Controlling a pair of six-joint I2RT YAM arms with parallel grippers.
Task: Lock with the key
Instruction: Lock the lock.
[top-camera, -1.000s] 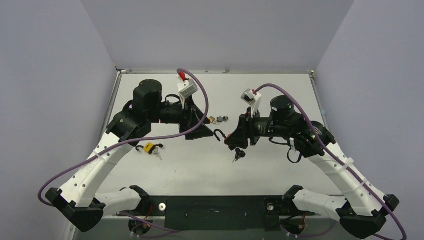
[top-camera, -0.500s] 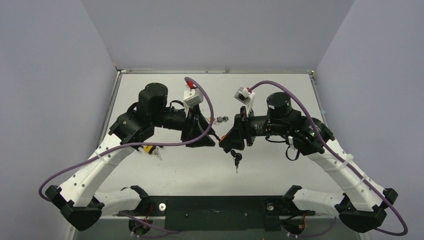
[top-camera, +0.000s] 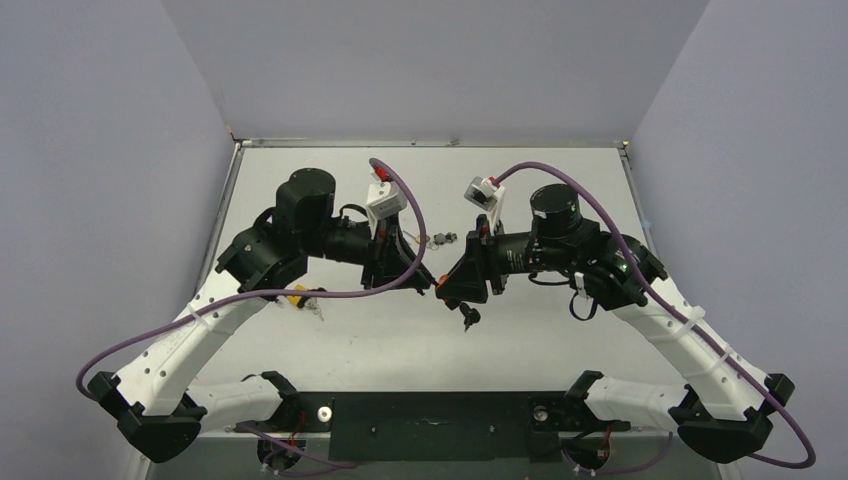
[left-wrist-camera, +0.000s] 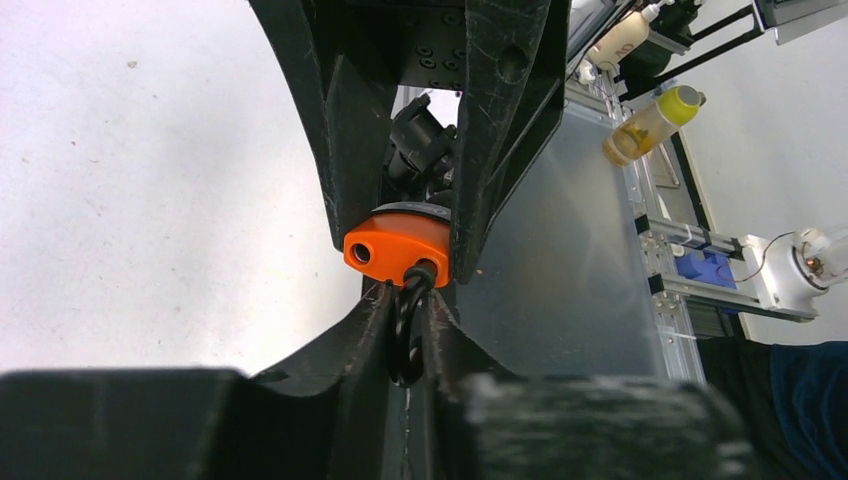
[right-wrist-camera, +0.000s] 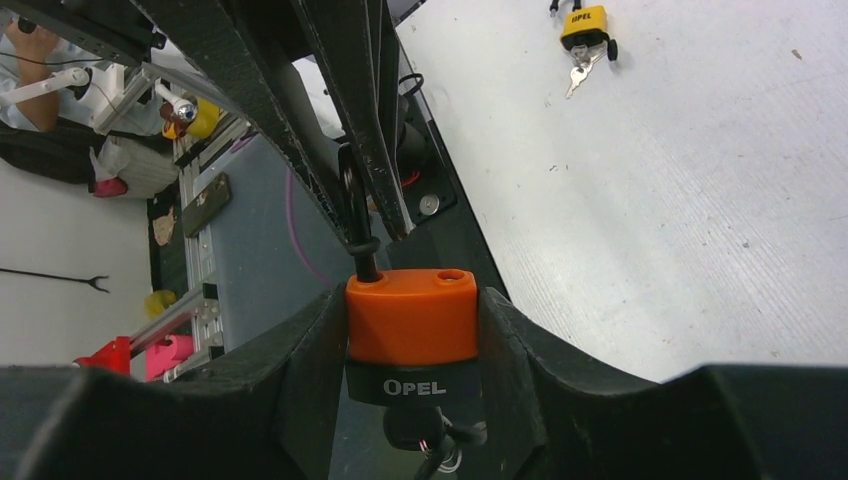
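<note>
You're on the close-the-shackle step, I'd say. Your right fingers (right-wrist-camera: 310, 350) are clenched on the orange padlock (right-wrist-camera: 411, 318), held up between the arms with the key (top-camera: 468, 315) hanging from its underside. Your left fingers (left-wrist-camera: 355, 345) pinch the shackle (left-wrist-camera: 408, 320), and one hole in the body sits empty. Next move: line the free end up, press it in, then turn the key. Count: three padlocks, this one plus a yellow padlock (right-wrist-camera: 585, 22) and a small brass one lying on the counter (right-wrist-camera: 700, 200).

We log an orange padlock (right-wrist-camera: 411, 318) with a black lower band and white OPEL lettering; shackle (left-wrist-camera: 404, 342) black. Second padlock (right-wrist-camera: 584, 20) yellow. Left gripper (left-wrist-camera: 406, 300) and right gripper (right-wrist-camera: 411, 335) black. Counter (right-wrist-camera: 700, 200) off-white, faintly speckled. Cables (top-camera: 330, 292) purple.
</note>
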